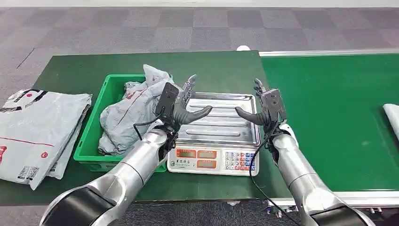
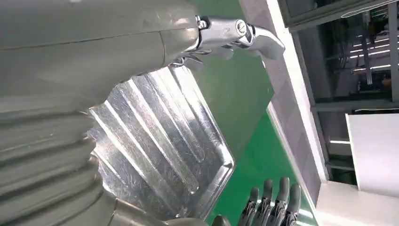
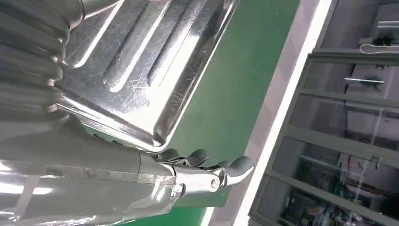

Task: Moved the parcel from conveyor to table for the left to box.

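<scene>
Both hands hover over a steel-topped scale (image 1: 221, 123) on the green table. My left hand (image 1: 184, 104) is open above the scale's left edge, thumb pointing right, holding nothing. My right hand (image 1: 263, 107) is open above the scale's right edge, thumb pointing left, also holding nothing. A grey parcel (image 1: 394, 117) lies on the green conveyor (image 1: 329, 117) at the far right edge, partly cut off. The green box (image 1: 91, 141) left of the scale holds grey plastic parcels (image 1: 129, 113). The scale's tray (image 2: 160, 141) (image 3: 141, 66) shows bare in both wrist views.
A stack of flat grey mailer bags (image 1: 35, 132) lies on the table's left end. A black cable (image 1: 261, 183) runs along my right forearm. Grey carpet floor lies beyond the table.
</scene>
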Robot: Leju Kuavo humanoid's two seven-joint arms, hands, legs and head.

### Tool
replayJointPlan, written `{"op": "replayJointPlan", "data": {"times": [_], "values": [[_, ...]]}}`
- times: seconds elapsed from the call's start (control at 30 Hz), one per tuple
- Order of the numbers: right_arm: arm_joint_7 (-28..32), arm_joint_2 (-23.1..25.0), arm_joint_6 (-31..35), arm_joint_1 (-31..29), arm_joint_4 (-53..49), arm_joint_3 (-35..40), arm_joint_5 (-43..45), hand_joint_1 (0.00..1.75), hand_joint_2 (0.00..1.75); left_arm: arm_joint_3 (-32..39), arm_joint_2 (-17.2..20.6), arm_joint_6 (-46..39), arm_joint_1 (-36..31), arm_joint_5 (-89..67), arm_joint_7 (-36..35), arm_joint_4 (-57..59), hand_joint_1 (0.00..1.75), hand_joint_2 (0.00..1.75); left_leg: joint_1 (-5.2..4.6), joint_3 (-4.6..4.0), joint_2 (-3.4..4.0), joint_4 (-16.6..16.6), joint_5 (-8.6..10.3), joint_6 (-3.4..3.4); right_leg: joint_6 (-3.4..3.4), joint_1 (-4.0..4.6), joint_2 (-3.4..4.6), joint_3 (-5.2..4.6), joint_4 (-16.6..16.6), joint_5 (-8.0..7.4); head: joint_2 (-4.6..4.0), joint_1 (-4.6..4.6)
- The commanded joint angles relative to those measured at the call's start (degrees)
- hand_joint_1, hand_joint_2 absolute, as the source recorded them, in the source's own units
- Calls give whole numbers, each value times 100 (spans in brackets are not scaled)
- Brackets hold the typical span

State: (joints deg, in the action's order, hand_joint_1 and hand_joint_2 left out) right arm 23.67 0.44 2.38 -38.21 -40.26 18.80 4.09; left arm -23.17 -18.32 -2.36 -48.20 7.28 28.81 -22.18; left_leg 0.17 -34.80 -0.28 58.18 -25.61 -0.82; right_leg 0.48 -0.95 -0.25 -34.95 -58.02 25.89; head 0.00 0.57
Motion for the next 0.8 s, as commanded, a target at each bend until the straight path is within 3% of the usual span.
{"op": "replayJointPlan", "data": {"times": [0.03, 0.33, 0.8], "values": [[-22, -25, 72, -251, 421, 26, -6, 0, 175, -104, 79, 27, -229, 16, -14, 326, 0, 175, 2, 6, 5, -1, -1, 0, -2, 3, 4, 7, 4, -1, 0, 0], [-9, -72, 96, -274, 447, -35, 14, 0, 175, -95, 49, 6, -222, 32, -10, 316, 0, 175, 4, 24, 6, -11, -1, 1, -6, 6, 5, 26, 17, -3, 0, 0], [-26, -511, 742, -467, 1110, -446, -371, 0, 175, -158, -120, -218, -183, -68, -45, 271, 0, 175, -2, 8, -5, -1, -1, 2, -2, -1, -6, 11, 5, 1, 0, 0]]}}
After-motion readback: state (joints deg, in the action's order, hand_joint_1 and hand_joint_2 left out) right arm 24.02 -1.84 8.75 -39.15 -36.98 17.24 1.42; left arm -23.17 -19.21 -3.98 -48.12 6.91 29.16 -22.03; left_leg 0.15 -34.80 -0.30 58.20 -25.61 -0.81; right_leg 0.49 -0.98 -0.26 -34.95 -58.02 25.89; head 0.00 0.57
